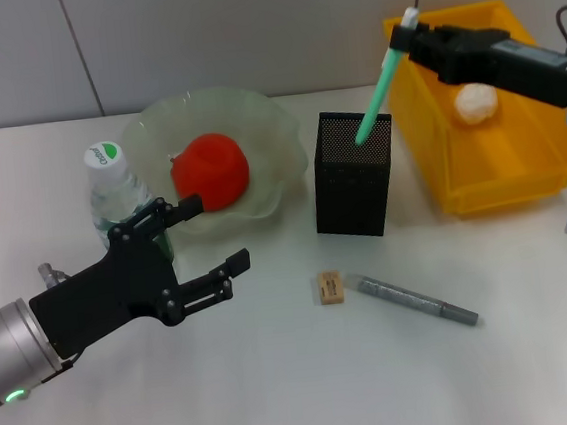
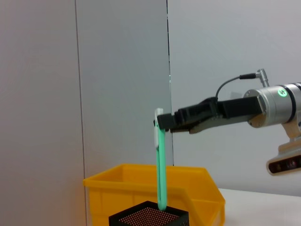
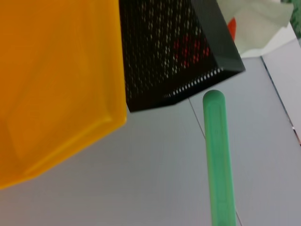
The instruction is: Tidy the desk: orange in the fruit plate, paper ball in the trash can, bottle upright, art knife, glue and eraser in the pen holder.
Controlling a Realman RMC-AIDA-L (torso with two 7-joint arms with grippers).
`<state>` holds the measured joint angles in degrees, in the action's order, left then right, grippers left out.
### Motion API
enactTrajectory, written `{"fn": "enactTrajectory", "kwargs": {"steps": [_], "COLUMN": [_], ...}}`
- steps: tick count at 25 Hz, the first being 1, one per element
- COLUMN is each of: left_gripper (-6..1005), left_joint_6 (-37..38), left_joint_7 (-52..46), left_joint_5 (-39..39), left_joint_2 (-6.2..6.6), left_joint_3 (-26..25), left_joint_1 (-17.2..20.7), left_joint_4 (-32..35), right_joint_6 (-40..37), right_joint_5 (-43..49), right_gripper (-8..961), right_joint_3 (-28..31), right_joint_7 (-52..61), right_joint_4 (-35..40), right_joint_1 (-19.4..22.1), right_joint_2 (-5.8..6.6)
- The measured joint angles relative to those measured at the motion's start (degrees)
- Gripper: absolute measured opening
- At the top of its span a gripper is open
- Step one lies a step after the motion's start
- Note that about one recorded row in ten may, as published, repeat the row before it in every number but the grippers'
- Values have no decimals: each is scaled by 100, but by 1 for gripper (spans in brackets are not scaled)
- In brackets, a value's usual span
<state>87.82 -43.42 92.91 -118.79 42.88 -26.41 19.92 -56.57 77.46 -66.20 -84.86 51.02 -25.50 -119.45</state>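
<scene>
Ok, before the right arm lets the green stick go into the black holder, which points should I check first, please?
1. Right gripper holds the green glue stick at its top end: ok.
2. Stick's lower tip at the pen holder opening: ok in head view and left wrist view; how deep it sits, cannot tell.
3. Stick upright: not ok, it leans.
4. Left gripper away from the holder, open, low beside the bottle: ok.
5. Eraser and art knife in the holder: not ok, both lie on the table.
6. Paper ball in the yellow bin: ok.

Matt black perforated-metal pen holder [image 1: 353, 173], glossy yellow plastic bin [image 1: 520, 165]
</scene>
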Motion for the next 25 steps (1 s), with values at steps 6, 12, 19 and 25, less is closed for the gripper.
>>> {"fn": "enactTrajectory", "kwargs": {"steps": [6, 12, 19, 25], "left_gripper": [863, 863, 863, 863], "left_joint_6": [5, 8, 33, 88], "left_joint_7": [167, 207, 339, 417], "left_joint_5": [-133, -204, -212, -298], "left_joint_2": [6, 10, 4, 3], "left_joint_3": [0, 1, 1, 11], "left_joint_1": [7, 9, 5, 40], "left_joint_4": [-135, -120, -119, -132], "right_joint_6": [218, 610, 888, 1067], "right_joint_5": [33, 80, 84, 3], "right_gripper": [182, 183, 182, 183], "right_joint_3": [-17, -89, -245, -437], "right_joint_7": [-119, -131, -179, -182], "right_joint_4": [-41, 55, 27, -22], "right_joint_1": [-56, -105, -202, -238], "right_joint_2": [-6, -37, -40, -43]}}
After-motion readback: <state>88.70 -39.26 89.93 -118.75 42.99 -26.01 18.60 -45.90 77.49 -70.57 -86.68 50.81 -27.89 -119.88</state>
